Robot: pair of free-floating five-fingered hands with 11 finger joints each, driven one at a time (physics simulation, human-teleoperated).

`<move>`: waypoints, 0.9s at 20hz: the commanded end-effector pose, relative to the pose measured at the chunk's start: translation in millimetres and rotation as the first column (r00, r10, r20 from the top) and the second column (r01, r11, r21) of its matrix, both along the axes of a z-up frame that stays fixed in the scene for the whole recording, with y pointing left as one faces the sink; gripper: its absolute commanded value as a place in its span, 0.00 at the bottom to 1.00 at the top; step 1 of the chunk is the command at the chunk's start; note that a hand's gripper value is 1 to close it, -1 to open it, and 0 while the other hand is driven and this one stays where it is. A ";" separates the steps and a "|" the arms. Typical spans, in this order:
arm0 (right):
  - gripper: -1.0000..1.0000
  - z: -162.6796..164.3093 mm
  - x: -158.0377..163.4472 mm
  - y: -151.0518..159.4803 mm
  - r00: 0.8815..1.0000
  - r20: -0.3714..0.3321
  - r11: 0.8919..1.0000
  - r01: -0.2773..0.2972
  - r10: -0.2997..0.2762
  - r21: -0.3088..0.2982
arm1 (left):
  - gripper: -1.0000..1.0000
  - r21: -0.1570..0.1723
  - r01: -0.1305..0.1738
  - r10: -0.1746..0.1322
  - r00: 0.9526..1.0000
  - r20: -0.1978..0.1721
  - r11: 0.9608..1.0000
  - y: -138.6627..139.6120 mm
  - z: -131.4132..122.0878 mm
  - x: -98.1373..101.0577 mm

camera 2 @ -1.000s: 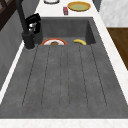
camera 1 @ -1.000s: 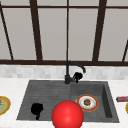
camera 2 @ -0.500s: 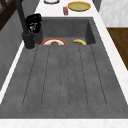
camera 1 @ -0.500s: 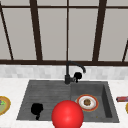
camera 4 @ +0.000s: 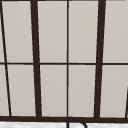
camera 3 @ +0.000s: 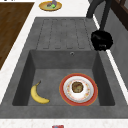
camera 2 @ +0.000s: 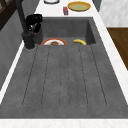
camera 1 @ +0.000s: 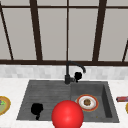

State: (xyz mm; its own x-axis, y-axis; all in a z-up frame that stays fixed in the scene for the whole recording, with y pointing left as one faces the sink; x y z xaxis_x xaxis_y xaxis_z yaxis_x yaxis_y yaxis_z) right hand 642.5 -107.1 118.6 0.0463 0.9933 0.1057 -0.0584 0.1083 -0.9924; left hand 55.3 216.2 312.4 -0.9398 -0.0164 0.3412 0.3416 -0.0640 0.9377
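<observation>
- Kitchen sink (camera 1: 50, 90) in dark grey, set in a white counter (camera 2: 117, 62) under a dark-framed window (camera 4: 67, 62); ribbed drainboard on the left, deep basin on the right.
- Basin contents: a red-rimmed plate (camera 3: 78, 89) with a brown bit of food (camera 3: 77, 87) at its centre, and a banana (camera 3: 37, 94) lying loose on the basin floor, well apart from the plate.
- Yellow dish (camera 3: 50, 5) with greenish food sits on the counter past the drainboard end; another yellow dish (camera 2: 79, 6) on the counter past the basin end, with a small red item (camera 2: 65, 10) just beside it.
- Right hand (camera 1: 78, 75) is up at the black faucet (camera 1: 68, 72), beside the column base. Right side view puts it at the basin's back rim, fingers bunched; I cannot tell whether it actually grips the faucet's side lever or only sits against it.
- Left hand (camera 1: 36, 109) hangs back toward the front camera, not over the drainboard, idle, holding nothing; cannot tell its finger state.
- Red ball (camera 1: 67, 115) sits big in the front view's foreground, covering part of the sink's front edge and clipping the plate's rim.
- Faucet spout arcs over toward the basin, above the right hand.
</observation>
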 end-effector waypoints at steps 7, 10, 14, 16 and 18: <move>1.00 6.8 19.8 30.2 1.000 -0.031 1.000 0.002 -0.002 -0.014 | 0.50 0.000 0.000 0.000 1.000 0.000 1.000 0.0 0.0 0.0; 1.00 2.8 18.3 31.1 1.000 -0.023 1.000 0.001 -0.002 -0.022 | 0.50 0.000 0.000 0.000 1.000 0.000 1.000 0.0 0.0 0.0; 1.00 2.8 18.0 31.5 1.000 -0.018 1.000 0.002 -0.003 -0.028 | 0.50 0.000 0.000 0.000 1.000 0.000 1.000 0.0 0.0 0.0; 1.00 2.9 18.1 31.7 1.000 -0.018 1.000 0.003 -0.003 -0.031 | 0.50 0.000 0.000 0.000 1.000 0.000 1.000 0.0 0.0 0.0; 1.00 3.1 18.2 32.0 1.000 -0.017 0.999 0.005 -0.005 -0.034 | 0.50 0.000 0.000 0.000 1.000 0.000 1.000 0.0 0.0 0.0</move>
State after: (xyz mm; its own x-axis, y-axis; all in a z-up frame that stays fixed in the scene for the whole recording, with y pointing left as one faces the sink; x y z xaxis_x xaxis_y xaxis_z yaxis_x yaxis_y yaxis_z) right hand 645.2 -106.2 121.8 0.0549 0.9945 0.0895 -0.0866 0.0941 -0.9918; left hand 55.3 216.2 312.4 -0.9398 -0.0164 0.3412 0.3416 -0.0640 0.9377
